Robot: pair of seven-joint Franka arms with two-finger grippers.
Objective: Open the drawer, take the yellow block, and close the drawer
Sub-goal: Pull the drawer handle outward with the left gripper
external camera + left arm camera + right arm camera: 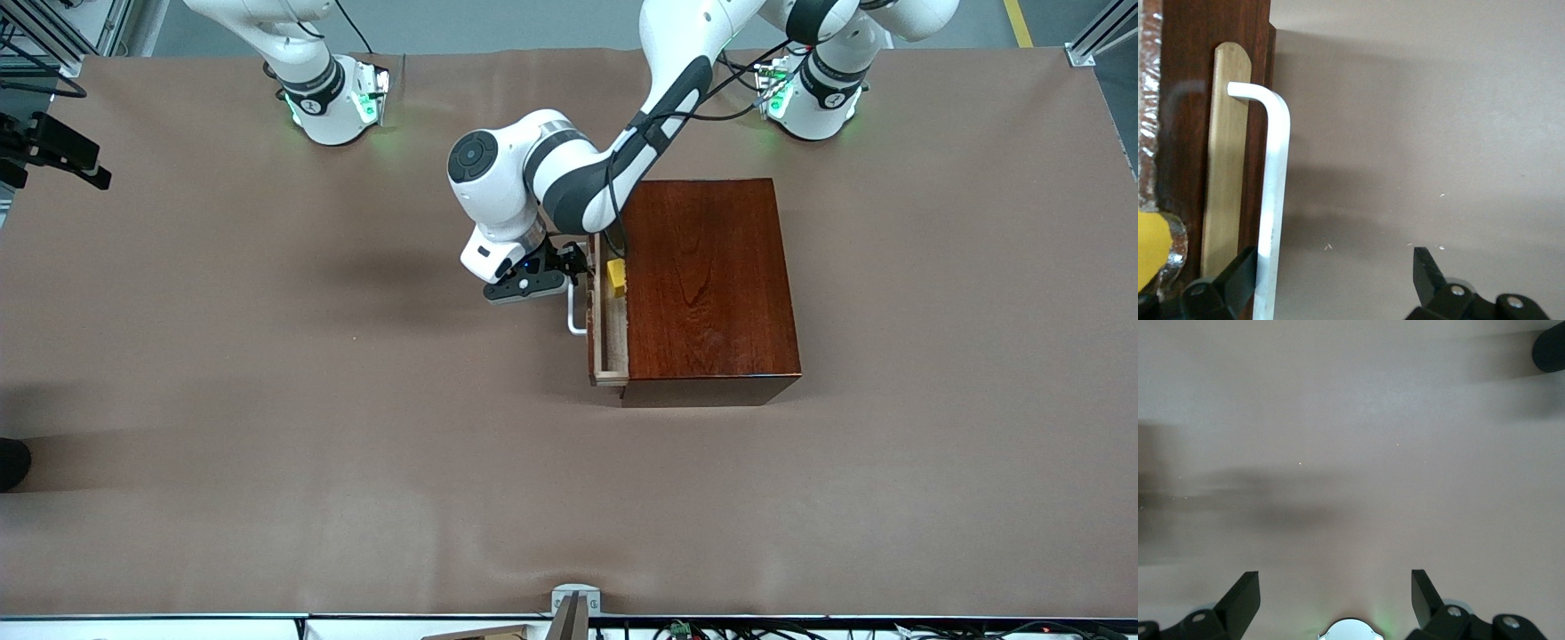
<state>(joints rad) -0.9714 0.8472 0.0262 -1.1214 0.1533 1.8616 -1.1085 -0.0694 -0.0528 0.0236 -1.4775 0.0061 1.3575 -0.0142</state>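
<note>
Front view: your drawer [610, 329] is part-open near the table's middle, yellow block [615, 277] inside. Left gripper [569, 267] sits spread around the handle [576, 318], probably not squeezing. Right gripper [1335, 590] waits, spread, w/ nothing held.

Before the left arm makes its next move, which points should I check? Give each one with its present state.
1. Sliding drawer of the dark reddish-brown wooden box partly open: ok.
2. Small yellow block visible inside the drawer: ok.
3. Left pincer open, by the white U-shaped bar handle: ok.
4. Drawer open enough to reach the block: cannot tell.
5. Right pincer open, waiting over bare brown table: ok.
</note>
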